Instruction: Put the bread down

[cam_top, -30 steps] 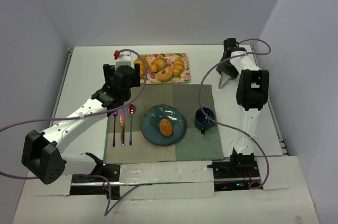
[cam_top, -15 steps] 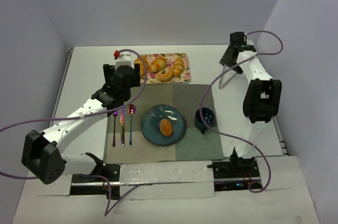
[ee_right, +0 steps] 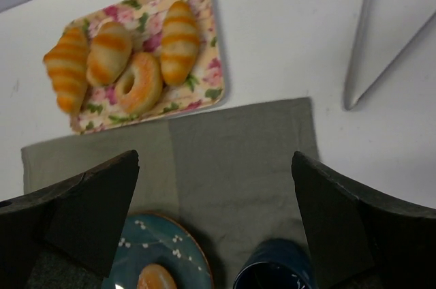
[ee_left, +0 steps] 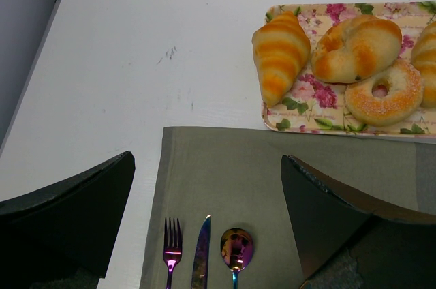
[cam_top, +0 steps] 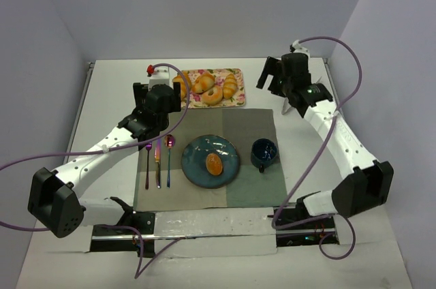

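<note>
The bread, a small golden-orange oval bun, lies on the blue plate in the middle of the grey mat. It also shows at the bottom edge of the right wrist view, on the plate. My left gripper hangs open and empty over the mat's back left corner, above the cutlery tips. My right gripper hangs open and empty over the bare table at the back right, behind the plate and apart from the bread.
A floral tray at the back holds ridged rolls and a doughnut. A dark blue cup stands right of the plate. A fork, a knife and a spoon lie left of it. A grey V-shaped stand sits at the back right.
The right arm has unfolded and swung its gripper left, still over the bare table at the back right. The left arm and the bread have not moved.
</note>
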Motion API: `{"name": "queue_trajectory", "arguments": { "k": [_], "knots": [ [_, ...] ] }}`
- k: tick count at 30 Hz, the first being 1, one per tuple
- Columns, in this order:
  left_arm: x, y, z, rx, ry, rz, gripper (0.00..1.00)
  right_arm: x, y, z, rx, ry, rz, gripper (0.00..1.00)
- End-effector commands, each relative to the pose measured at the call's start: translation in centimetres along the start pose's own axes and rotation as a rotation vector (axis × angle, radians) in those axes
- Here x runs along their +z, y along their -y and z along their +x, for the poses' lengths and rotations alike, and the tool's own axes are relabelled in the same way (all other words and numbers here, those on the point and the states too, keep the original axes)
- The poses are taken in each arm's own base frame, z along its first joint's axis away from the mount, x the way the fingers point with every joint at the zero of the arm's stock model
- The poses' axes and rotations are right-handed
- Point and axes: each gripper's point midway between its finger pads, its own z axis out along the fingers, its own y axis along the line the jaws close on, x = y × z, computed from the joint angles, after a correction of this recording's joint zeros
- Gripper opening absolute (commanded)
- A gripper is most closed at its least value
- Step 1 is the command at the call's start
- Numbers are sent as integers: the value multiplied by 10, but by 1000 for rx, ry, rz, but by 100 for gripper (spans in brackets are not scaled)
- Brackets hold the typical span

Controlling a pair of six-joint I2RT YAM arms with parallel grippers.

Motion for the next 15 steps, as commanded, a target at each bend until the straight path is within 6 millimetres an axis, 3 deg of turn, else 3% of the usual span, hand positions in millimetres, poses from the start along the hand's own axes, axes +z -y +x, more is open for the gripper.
{"name": "queue_trajectory", "arguments": {
  "k": [1, 8, 15],
  "knots": [
    [-7, 1, -25, -57, 54, 13, 99, -36, -32, -12, -41, 104, -136, 100],
    [-7, 0, -26, -56, 56, 10, 99, -69, -43, -11, -69, 171, -236, 100],
    [-8, 0, -27, -57, 59, 12, 99, -71, -42, -10, -78, 191, -243, 100]
  ]
}}
